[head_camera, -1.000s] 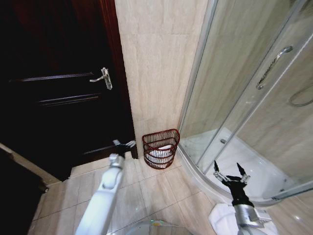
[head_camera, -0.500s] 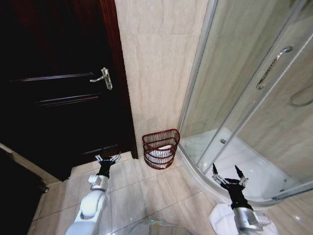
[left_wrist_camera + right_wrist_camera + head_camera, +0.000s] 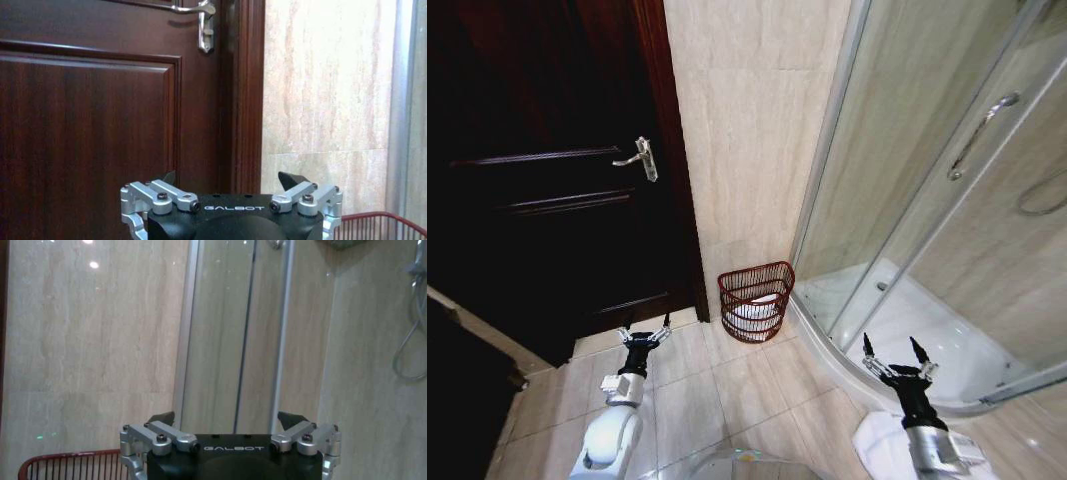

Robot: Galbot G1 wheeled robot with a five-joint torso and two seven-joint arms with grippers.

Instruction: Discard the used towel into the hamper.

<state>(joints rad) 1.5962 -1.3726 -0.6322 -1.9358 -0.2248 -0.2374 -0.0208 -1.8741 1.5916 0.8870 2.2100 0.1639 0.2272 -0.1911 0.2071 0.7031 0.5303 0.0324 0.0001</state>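
Hamper [image 3: 756,302] sits centre frame against tiled wall, white towel [image 3: 755,316] already inside. Left gripper [image 3: 645,335] lower left, right gripper [image 3: 896,357] lower right, both splayed, empty. Discard looks done.

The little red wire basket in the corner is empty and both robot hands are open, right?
Not quite. The small round red wire basket is not empty: the head view shows something white lying inside it. The rest holds: the left gripper and the right gripper both have their fingers spread open.
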